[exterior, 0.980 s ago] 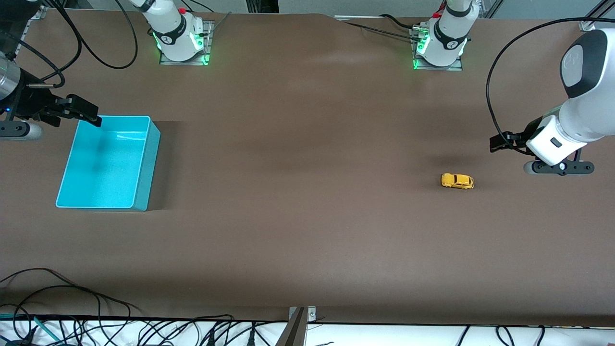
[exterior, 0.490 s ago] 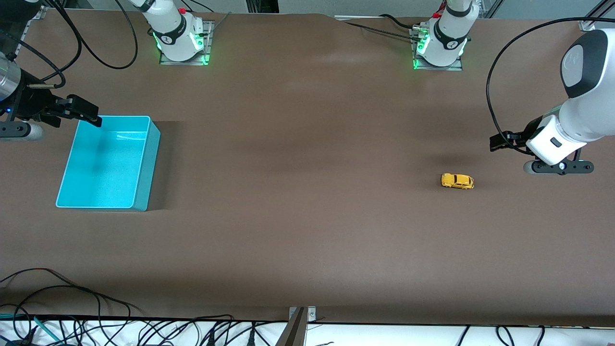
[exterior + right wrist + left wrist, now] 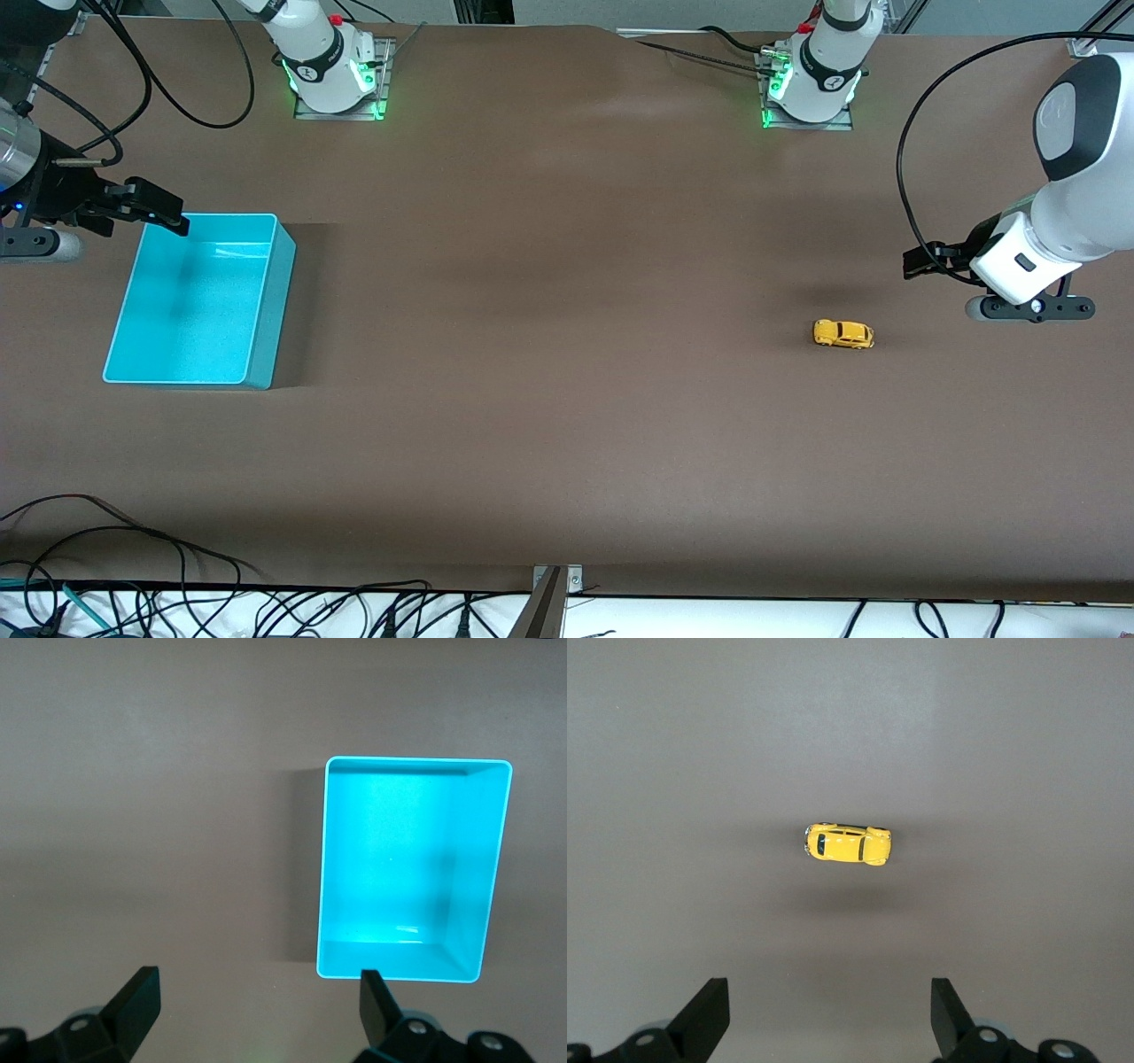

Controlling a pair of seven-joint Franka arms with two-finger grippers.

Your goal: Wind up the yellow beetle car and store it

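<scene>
The yellow beetle car (image 3: 843, 333) sits alone on the table toward the left arm's end, probably so the spread-fingered left gripper (image 3: 921, 263) above takes it, while the right gripper (image 3: 168, 216), also spread, waits over the turquoise bin (image 3: 266, 292).

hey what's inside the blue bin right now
Nothing: the bin shows only its bare turquoise floor, seen whole from above. The toy car sits on the table, toward the left arm's end.
</scene>
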